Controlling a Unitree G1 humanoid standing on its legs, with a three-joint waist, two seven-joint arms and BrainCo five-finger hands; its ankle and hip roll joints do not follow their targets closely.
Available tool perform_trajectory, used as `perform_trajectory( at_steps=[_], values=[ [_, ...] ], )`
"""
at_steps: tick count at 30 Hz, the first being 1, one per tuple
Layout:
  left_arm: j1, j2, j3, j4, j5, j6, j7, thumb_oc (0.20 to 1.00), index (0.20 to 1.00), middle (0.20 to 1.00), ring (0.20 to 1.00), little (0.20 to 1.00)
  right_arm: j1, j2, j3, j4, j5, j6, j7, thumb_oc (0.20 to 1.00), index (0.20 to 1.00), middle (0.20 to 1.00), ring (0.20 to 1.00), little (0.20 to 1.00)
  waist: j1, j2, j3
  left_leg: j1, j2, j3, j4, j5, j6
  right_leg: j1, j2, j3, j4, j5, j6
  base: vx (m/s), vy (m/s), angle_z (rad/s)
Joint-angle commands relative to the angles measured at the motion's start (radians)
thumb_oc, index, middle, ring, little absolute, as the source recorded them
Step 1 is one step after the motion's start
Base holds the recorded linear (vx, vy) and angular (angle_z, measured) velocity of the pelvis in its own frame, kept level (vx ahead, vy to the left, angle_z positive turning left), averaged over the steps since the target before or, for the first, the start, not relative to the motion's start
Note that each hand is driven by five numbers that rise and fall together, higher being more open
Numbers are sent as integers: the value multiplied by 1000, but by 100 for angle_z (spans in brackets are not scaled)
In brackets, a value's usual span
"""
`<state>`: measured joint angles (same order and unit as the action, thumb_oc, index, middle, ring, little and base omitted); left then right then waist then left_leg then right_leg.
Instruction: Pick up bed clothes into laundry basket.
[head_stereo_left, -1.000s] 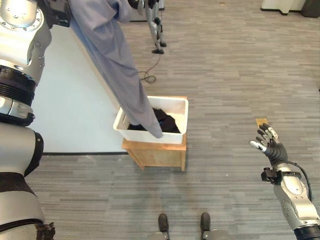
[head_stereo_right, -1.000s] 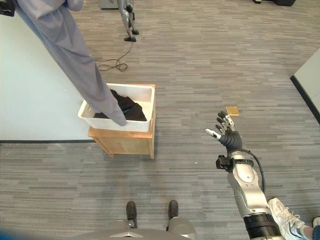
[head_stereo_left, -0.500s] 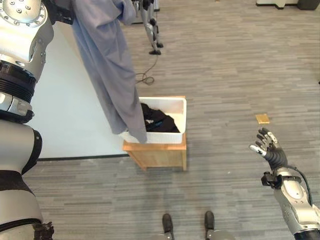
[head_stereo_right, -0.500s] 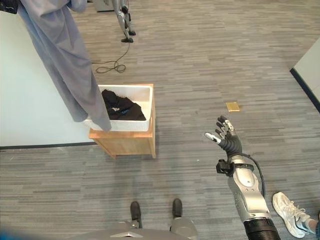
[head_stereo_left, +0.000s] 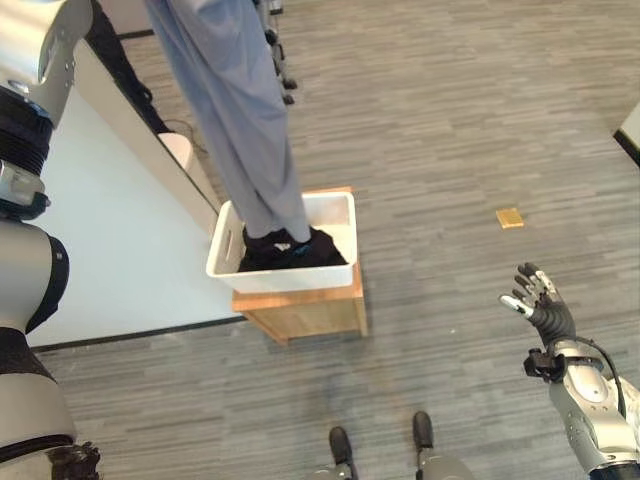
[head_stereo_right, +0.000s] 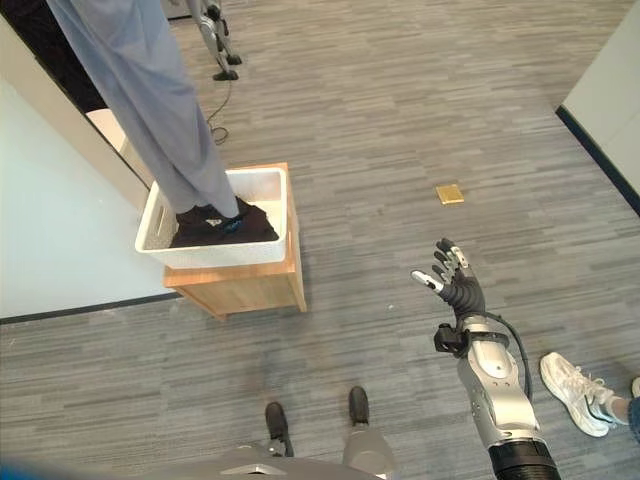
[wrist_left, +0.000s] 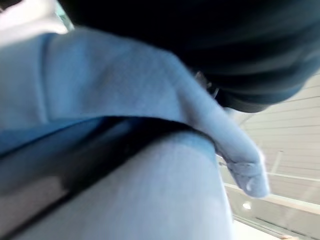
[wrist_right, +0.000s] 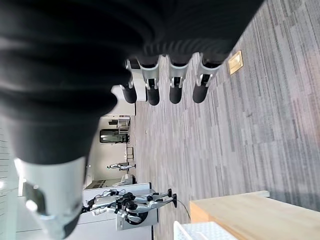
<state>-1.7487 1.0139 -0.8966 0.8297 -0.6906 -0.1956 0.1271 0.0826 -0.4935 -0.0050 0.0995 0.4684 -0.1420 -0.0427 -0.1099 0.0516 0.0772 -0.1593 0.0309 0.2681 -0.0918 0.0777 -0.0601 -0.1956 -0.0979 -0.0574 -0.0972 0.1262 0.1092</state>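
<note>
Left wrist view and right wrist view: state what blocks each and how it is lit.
Left wrist view: grey-blue cloth close before the camera, dark above, bright at one corner. Right wrist view: the dark cover of the right hand blocks much; floor evenly lit.

I see basket (head_stereo_left: 225, 268) on stand (head_stereo_left: 310, 308), white wall just left of it. Shirt (head_stereo_left: 245, 130) hanging down into basket onto clothes (head_stereo_left: 310, 250). Right hand (head_stereo_right: 458, 290) well right, tile (head_stereo_right: 449, 194) on floor beyond.
</note>
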Motion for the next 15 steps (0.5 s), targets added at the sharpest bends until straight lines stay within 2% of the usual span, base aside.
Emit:
perform_trajectory(
  at_steps=[1,4,9,11,15],
  values=[
    [-182,17,12,114,25,-41,37,200,200,200,200,200,-68,-19,-34,-19,-16,-50,-3,1000,1000,1000,1000,1000,7,-42,60,-23,0,-33,4,5,-11,125,-75,-32,10,1,146,-65,54,-8],
    [-170,-18,29,124,28,-38,47,200,200,200,200,200,-104,-21,-16,-19,-19,-58,-18,1000,1000,1000,1000,1000,2,-55,121,-82,5,-44,4,16,-11,72,-69,-33,10,1,143,-115,18,-1],
    [-133,-46,53,119,46,-37,60,200,200,200,200,200,-110,-5,3,-24,-24,-68,-30,1000,1000,1000,1000,1000,-3,-70,162,-118,11,-51,4,19,-12,35,-60,-33,10,-6,139,-34,11,0],
    [-76,-69,74,107,77,-31,56,200,200,200,200,200,-103,4,18,-31,-29,-71,-36,1000,1000,1000,1000,1000,-10,-88,191,-138,13,-55,4,24,-11,18,-52,-27,10,-7,135,-24,4,1],
    [-15,-98,97,88,111,-28,59,200,200,200,200,200,-94,13,26,-32,-28,-75,-37,1000,1000,1000,1000,1000,-11,-100,207,-152,14,-61,4,26,-8,7,-51,-27,10,-11,133,-9,-2,1]
  ],
)
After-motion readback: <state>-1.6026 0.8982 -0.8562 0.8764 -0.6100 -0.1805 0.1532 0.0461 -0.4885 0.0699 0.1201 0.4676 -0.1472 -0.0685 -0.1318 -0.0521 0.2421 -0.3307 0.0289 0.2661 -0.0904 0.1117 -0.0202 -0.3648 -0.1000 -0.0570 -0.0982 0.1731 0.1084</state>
